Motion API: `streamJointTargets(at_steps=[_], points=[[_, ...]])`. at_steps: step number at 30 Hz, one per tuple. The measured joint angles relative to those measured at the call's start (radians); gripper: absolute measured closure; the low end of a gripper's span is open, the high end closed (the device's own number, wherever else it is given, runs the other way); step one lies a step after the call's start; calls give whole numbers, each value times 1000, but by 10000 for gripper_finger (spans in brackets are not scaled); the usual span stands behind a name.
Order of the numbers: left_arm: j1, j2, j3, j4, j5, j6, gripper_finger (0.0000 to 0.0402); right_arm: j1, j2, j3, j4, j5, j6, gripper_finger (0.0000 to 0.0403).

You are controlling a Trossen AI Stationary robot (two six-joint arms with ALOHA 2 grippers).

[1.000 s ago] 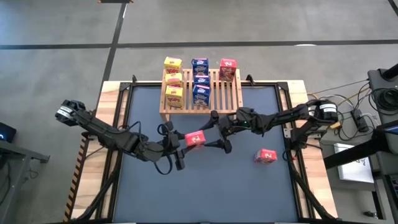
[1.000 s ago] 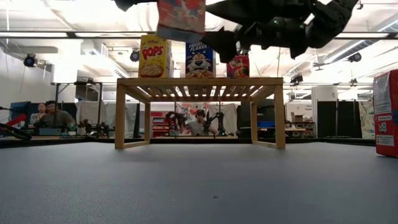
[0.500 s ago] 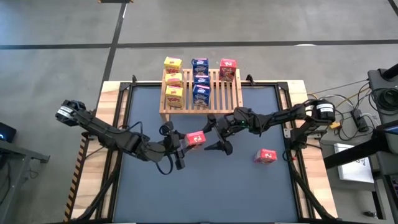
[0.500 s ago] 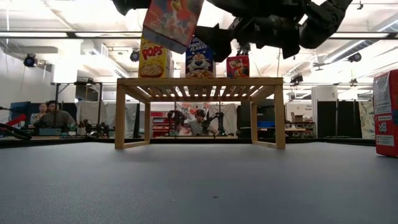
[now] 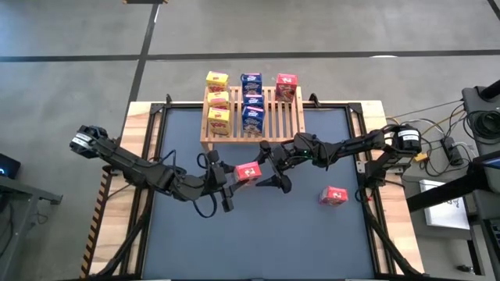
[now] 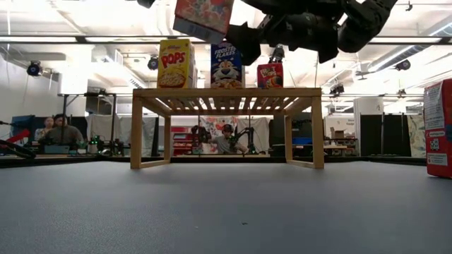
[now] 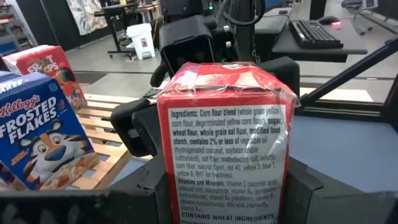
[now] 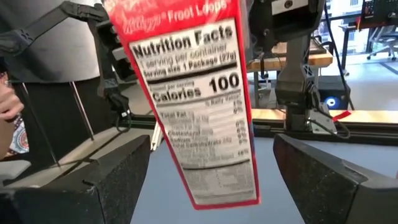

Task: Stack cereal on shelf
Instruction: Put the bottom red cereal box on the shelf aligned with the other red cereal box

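My left gripper point(image 5: 229, 177) is shut on a red cereal box point(image 5: 248, 172), held above the table in front of the wooden shelf point(image 5: 291, 117). My right gripper point(image 5: 273, 168) is open. Its two fingers stand on either side of the box's far end point(image 8: 186, 106) without touching it. On the shelf stand three yellow boxes point(image 5: 219, 100), three blue boxes point(image 5: 251, 100) and one red box point(image 5: 286, 86). Another red box point(image 5: 333, 195) stands on the mat at the right and shows at the low view's right edge point(image 6: 439, 127). My left gripper pinches the red box between its two fingers, one on each broad face, at the box's end nearest the wrist point(image 7: 224, 193). The fingers come about level from the table's left. The box sticks out past the fingers, lifted clear of the table and slightly tilted point(image 6: 205, 15).
The shelf's right column has free slats point(image 5: 291, 117) in front of the red box. The dark mat point(image 5: 258, 234) is bare toward the near edge. People sit at desks in the room beyond the table point(image 6: 60, 130).
My left gripper has kept hold of the red box. It has carried the box a little up and toward my right gripper, whose open fingers have stayed around it.
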Motion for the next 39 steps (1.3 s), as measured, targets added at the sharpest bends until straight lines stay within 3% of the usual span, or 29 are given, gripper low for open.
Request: streamJointTargets(at_steps=[9,34,39], points=[[11,0,0,20,0,-2,233,0,0,4,-1,57,0,76],[32,0,0,48,2,0,233,1,0,4,0,74,-25,77],[32,0,0,48,2,0,233,4,0,4,0,85,-28,107]])
